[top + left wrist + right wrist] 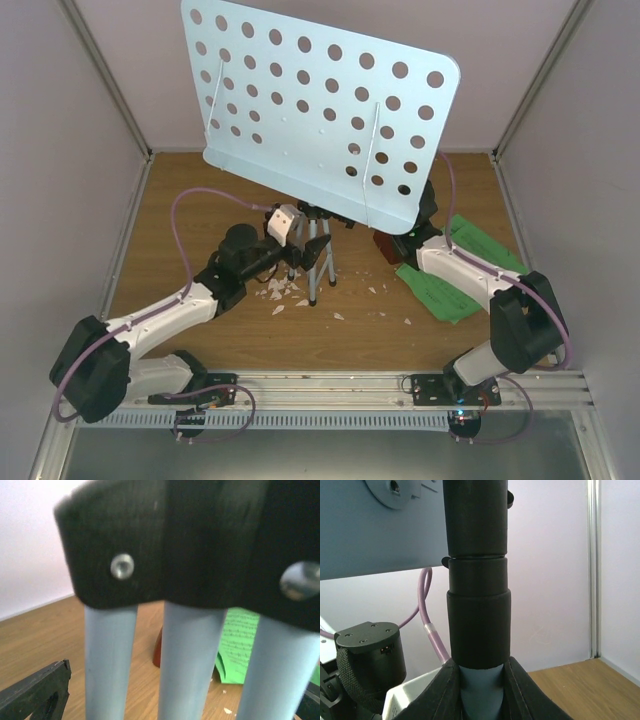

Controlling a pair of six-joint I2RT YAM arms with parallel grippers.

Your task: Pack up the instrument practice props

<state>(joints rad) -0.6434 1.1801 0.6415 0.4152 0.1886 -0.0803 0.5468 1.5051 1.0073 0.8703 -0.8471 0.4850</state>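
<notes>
The pale blue perforated music stand [320, 120] stands at the middle back on grey tripod legs [318, 258]. My left gripper [298, 245] is open at the legs; in the left wrist view it [180, 702] straddles three grey legs [187, 660] below the black hub, with a gap to its fingers [37, 692]. My right gripper [480, 695] is shut on the stand's pole [480, 687] just under a black collar; the desk hides it in the top view. Green sheet music [450, 280] lies at the right. The reddish-brown metronome [385, 244] stands beside it, half hidden.
White crumbs [285, 292] are scattered on the wooden floor in front of the legs. Grey walls close in the left, back and right. A metal rail [330, 385] carries both arm bases at the near edge. The right arm lies over the sheet music.
</notes>
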